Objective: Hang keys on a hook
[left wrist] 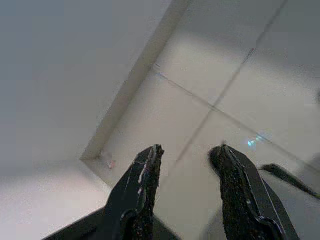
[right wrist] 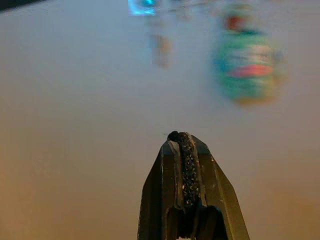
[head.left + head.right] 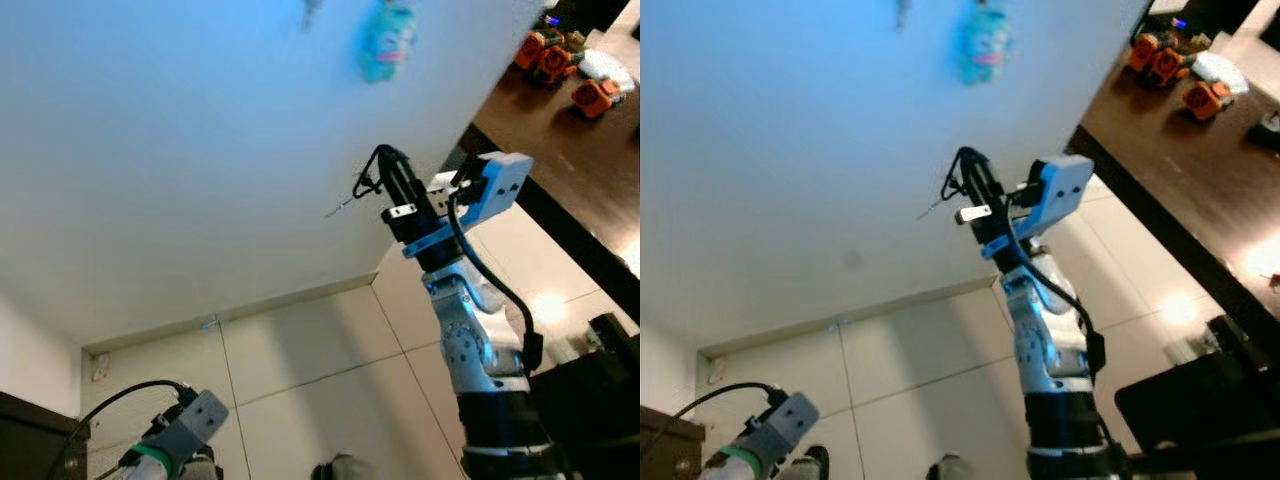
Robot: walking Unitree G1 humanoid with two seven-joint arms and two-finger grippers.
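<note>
My right gripper (image 3: 387,157) is raised close to the white wall (image 3: 180,150), its fingers (image 2: 183,150) pressed shut. A small bunch of keys (image 3: 362,186) on a dark ring hangs from them, with one thin key (image 3: 930,211) sticking out toward the wall. Higher on the wall hangs a blurred blue-green plush charm (image 3: 386,40), and beside it a small hanging piece (image 2: 160,48) that may be a hook. My left gripper (image 1: 186,160) hangs low and open over the floor, holding nothing.
A dark wooden table (image 3: 570,150) with orange toy vehicles (image 3: 552,60) stands to the right. Pale floor tiles (image 3: 310,370) meet the wall at a baseboard (image 3: 230,318). Dark furniture sits at the lower right (image 3: 600,380) and lower left (image 3: 30,435).
</note>
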